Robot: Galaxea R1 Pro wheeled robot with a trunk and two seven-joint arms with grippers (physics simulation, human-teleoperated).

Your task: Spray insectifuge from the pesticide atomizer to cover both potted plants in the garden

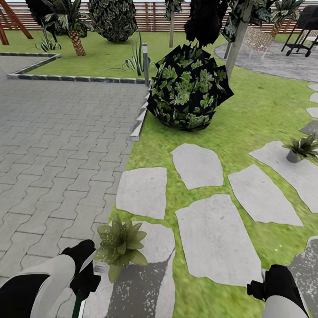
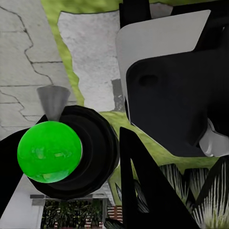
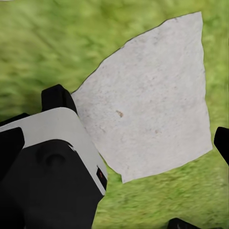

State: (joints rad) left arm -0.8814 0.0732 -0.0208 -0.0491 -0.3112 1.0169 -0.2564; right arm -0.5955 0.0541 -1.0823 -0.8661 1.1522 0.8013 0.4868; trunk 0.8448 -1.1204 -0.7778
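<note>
From the head view we look down on the garden: grey paving point(image 1: 57, 145) on the left, lawn point(image 1: 260, 115) on the right, and pale stepping stones point(image 1: 216, 238) laid across the grass. One potted plant point(image 1: 120, 245) sits at the near edge of the lawn where a stone meets the paving, just beside our left gripper point(image 1: 84, 276); the second potted plant point(image 1: 302, 149) stands well apart, on a stone toward the right edge of the lawn. A big dark round bush point(image 1: 187, 88) grows beyond the stones, with a slatted fence point(image 1: 150, 15) along the far side. Below the left gripper a thin dark green sliver shows at the bottom edge — we take it for the pesticide atomizer point(image 1: 78, 305), though little of it can be seen there. The left wrist view adds what the head view hides: a glossy green round end point(image 2: 49, 151) ringed by a black collar sits close against the black gripper body point(image 2: 167, 109), with pale striped leaves point(image 2: 210, 200) near it, so the left gripper appears closed around the atomizer. Our right gripper point(image 1: 271, 287) hangs low over the grass; its wrist view shows one stone point(image 3: 152, 105) amid lawn and fingertips point(image 3: 56, 98) spread wide, holding nothing.
</note>
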